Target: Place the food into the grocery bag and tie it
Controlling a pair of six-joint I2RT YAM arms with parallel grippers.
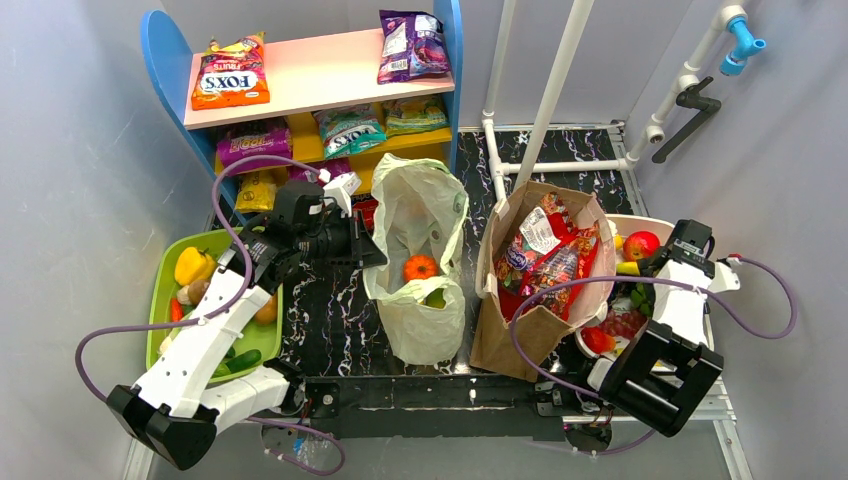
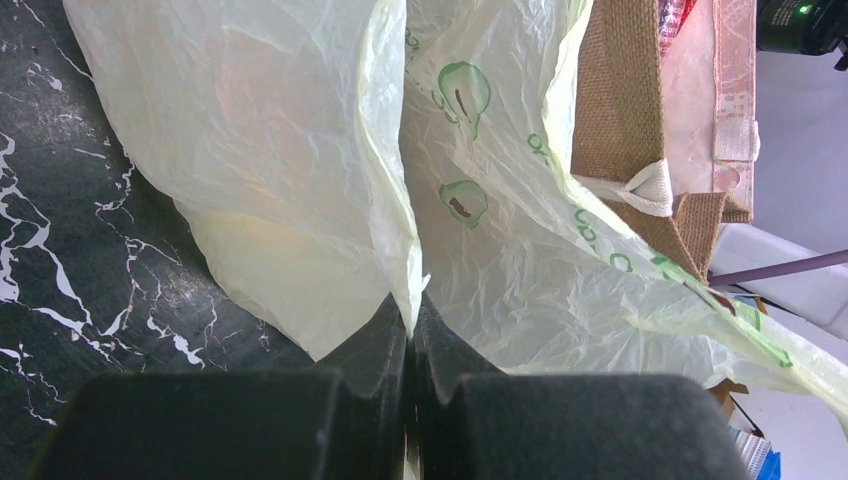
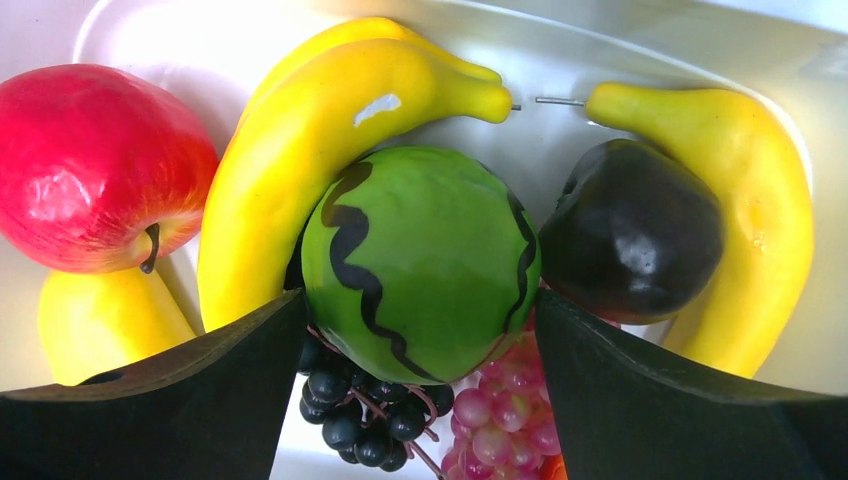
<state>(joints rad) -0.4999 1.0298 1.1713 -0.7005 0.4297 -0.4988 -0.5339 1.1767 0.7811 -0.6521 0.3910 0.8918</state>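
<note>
Pincer (image 2: 410,318) on the left arm is pinching the grocery bag (image 1: 420,210) by its rim. The bag lies open on the dark marble surface (image 1: 330,320) with an orange-red round piece (image 1: 421,267) inside. Right pincer (image 3: 420,297) is spread either side of a green striped melon (image 3: 420,230) in the white bowl (image 3: 600,50), beside a banana (image 3: 300,130) and red apple (image 3: 90,160).

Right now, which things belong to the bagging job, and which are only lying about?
Job: pale-green grocery bag, pumpkin inside it, small watermelon, red apple, bananas, yellow pepper, left gripper pinching the bag.
Lying about: brown bag of snacks, shelf with sweet packets, white pipes.
</note>
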